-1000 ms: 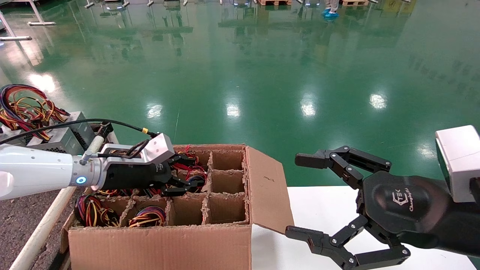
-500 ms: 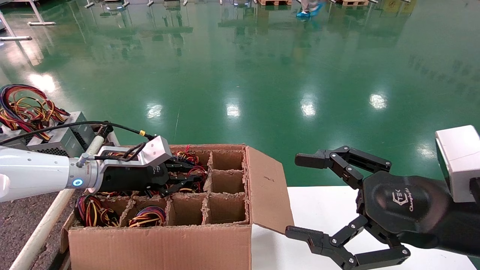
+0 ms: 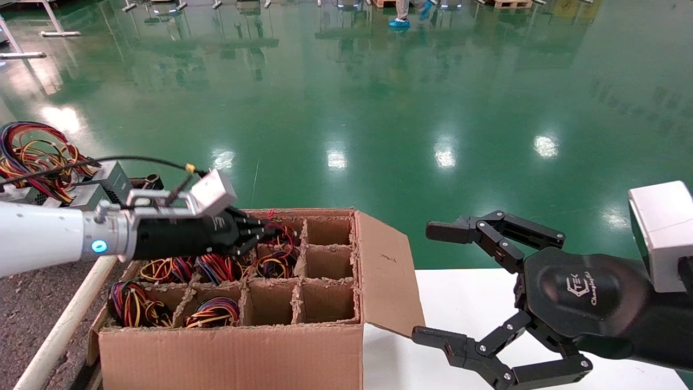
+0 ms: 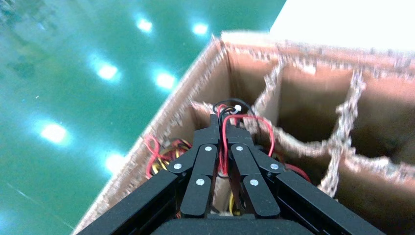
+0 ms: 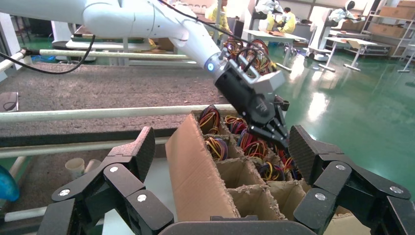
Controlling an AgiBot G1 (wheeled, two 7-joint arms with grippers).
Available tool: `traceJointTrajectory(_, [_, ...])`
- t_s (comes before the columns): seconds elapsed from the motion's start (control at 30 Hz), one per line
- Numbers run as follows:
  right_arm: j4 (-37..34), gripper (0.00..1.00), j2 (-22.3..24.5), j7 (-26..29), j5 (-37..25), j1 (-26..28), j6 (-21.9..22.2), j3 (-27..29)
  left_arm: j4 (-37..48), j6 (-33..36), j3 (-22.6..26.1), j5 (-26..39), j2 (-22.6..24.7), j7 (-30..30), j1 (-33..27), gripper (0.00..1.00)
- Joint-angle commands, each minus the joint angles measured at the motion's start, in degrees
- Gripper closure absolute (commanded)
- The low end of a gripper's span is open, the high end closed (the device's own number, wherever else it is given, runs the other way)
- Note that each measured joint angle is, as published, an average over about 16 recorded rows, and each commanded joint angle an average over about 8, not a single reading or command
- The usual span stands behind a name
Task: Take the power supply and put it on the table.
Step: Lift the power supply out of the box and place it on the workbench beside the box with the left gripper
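Left tool (image 4: 224, 128): clenched on red wires (image 4: 247, 119) above brown partitioned cardboard carton (image 3: 233, 346). Step: extraction. Next: lift grey power-supply box clear, carry to speckled tabletop (image 3: 27, 319). Right tool (image 3: 441, 286): released, parked.

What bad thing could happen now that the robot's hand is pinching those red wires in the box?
The left gripper is shut on thin red wires, not on a metal body, so they might slip out or get strained if it lifts. The wires run close to the ragged cardboard dividers and could snag there. Neighbouring wire coils lie close by and might tangle and come up too.
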Motion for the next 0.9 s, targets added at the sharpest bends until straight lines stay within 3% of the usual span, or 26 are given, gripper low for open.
traceJointTrajectory(0.03, [0.0, 0.00, 0.0, 0.0, 0.0, 0.0, 0.0, 0.0, 0.3, 0.6, -0.3, -0.5, -0.2, -0.7, -0.5, 1.00])
traceJointTrajectory(0.9, [0.0, 0.00, 0.0, 0.0, 0.0, 0.0, 0.0, 0.0, -2.3, 8.3, -3.3, -4.8, -6.9, -10.2, -9.6, 1.00])
